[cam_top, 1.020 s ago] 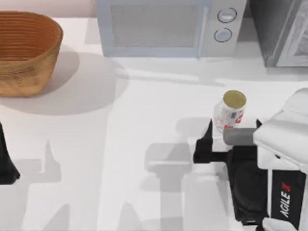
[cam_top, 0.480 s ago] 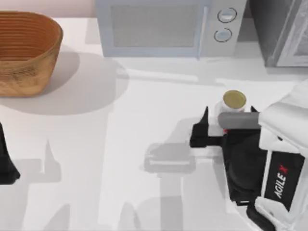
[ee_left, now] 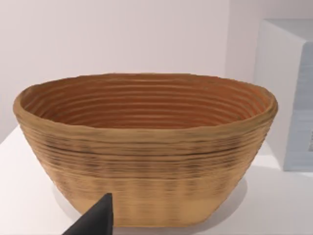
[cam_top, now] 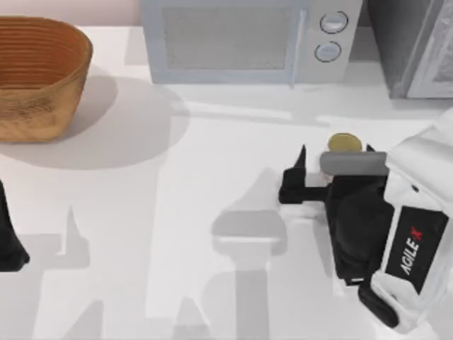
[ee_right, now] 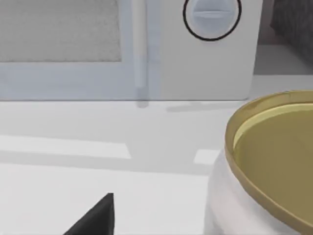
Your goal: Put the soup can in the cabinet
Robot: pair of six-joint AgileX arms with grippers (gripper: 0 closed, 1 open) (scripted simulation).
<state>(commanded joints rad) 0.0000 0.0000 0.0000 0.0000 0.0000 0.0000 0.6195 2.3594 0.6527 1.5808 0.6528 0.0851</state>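
The soup can [cam_top: 345,143] stands upright at the right of the table, in front of the microwave; only its dull gold top shows past my right wrist. My right gripper [cam_top: 335,151] is open, with one black finger [cam_top: 293,181] left of the can and the other tip just right of it, so the can sits between them, untouched. In the right wrist view the gold top [ee_right: 279,157] is close, beside a fingertip [ee_right: 98,218]. The dark grey cabinet [cam_top: 405,44] stands at the back right corner. My left gripper [cam_top: 10,242] is parked at the left edge, open.
A pale grey microwave [cam_top: 241,39] with two dials lines the back, right behind the can. A wicker basket [cam_top: 39,74] sits at the back left, and the left wrist view faces the basket [ee_left: 146,152].
My right arm has moved toward the back of the table, bringing its open fingers to either side of the can; the wrist now covers the can's label. The left arm has not moved.
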